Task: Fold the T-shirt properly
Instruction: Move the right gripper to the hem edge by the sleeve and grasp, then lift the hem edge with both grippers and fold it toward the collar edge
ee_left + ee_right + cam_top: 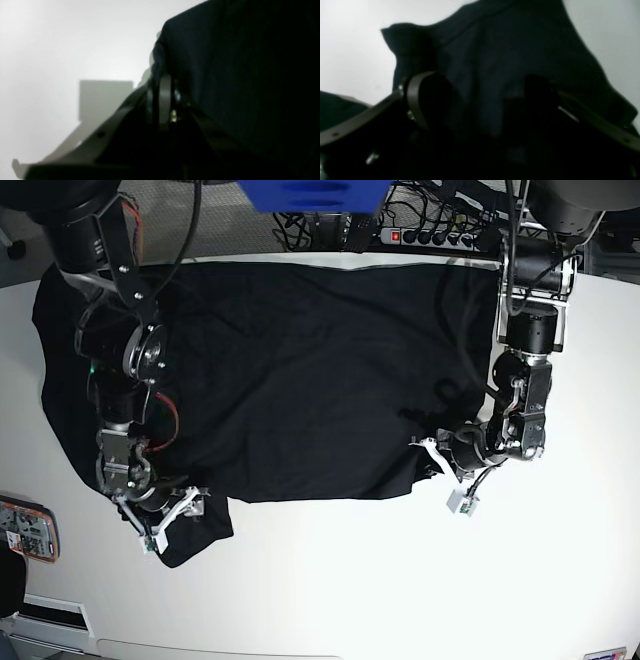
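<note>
The black T-shirt (300,370) lies spread flat across the white table (350,580). On the right of the base view, my left gripper (435,452) is at the shirt's lower right corner. In the left wrist view its fingers (165,100) are pressed together, shut on the T-shirt (237,75) at the cloth's edge. At the shirt's lower left corner sits my right gripper (170,515). The right wrist view shows the right gripper (480,85) open, its fingers (416,100) wide apart with a fold of the T-shirt (495,50) lying between them.
A small colourful flat object (22,530) lies at the table's left edge. A blue object (315,195) and a power strip with cables (440,235) sit behind the table's far edge. Bare white tabletop runs along the front and right.
</note>
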Controlling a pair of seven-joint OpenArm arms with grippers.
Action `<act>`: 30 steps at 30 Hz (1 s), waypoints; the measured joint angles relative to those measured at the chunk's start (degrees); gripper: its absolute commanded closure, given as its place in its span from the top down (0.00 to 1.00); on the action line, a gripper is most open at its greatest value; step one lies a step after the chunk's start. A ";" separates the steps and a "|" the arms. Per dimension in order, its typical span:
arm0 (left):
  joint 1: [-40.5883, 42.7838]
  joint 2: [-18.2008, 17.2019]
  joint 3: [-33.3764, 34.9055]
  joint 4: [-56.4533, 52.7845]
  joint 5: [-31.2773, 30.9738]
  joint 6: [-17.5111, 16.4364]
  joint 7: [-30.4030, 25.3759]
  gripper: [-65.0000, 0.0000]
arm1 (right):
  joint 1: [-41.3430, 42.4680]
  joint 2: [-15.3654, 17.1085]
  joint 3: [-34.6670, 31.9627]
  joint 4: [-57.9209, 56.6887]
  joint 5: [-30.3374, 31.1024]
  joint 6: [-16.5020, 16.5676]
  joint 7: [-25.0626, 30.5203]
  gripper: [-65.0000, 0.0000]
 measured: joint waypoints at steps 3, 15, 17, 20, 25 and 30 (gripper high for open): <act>-0.20 0.02 0.00 0.00 0.04 -0.02 0.46 0.00 | 0.42 0.31 0.00 0.11 -0.13 -1.03 0.39 0.77; -0.24 0.02 0.00 0.00 0.04 -0.02 0.44 0.00 | -0.04 0.13 0.00 0.00 -0.35 -0.57 0.44 0.75; -0.31 0.02 0.00 0.00 0.04 -0.02 0.46 0.00 | -0.07 0.13 0.00 0.00 -0.37 -0.57 0.42 0.65; -0.31 0.02 0.00 0.00 0.07 -0.02 0.48 0.00 | -0.04 0.13 0.00 0.00 -0.33 -0.57 0.35 0.27; -0.31 0.02 0.00 0.00 0.07 -0.02 0.48 0.00 | -0.04 0.11 0.00 0.00 -0.35 -0.55 0.44 0.00; -0.26 0.02 0.00 0.00 0.07 -0.02 0.48 0.00 | -0.24 0.00 0.00 0.96 -0.37 -0.52 -0.26 0.00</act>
